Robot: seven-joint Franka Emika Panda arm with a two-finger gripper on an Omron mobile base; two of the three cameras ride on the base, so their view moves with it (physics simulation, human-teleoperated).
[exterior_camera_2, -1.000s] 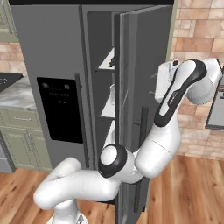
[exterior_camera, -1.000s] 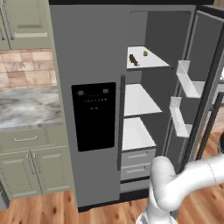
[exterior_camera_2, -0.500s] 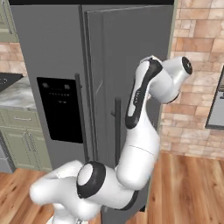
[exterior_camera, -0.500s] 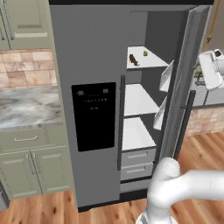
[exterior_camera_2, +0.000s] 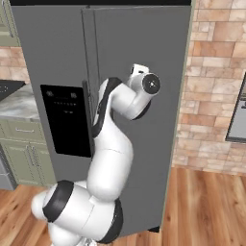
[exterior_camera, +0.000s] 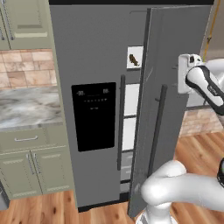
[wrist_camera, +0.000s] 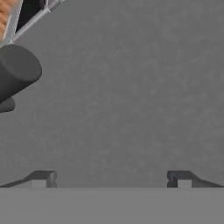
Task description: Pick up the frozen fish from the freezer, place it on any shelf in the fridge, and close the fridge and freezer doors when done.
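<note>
Brick-walled kitchen; my gripper (wrist_camera: 111,179), jaws wide and empty, presses the fridge door (exterior_camera: 175,87). Next: push toward nine o'clock until it shuts.

Even, flat rendered light fills all three views, bright without glare or hard shadows. Edges look soft and low-resolution. The hand view is grainy and blurred up close.

Left base view: looks from behind the arm's left side at the fridge and freezer doors (exterior_camera: 131,109), fairly close.
Right base view: looks from behind its right side at the same doors (exterior_camera_2: 139,57).
Hand view: very close to a flat grey face, probably the plain door (wrist_camera: 131,96).
</note>
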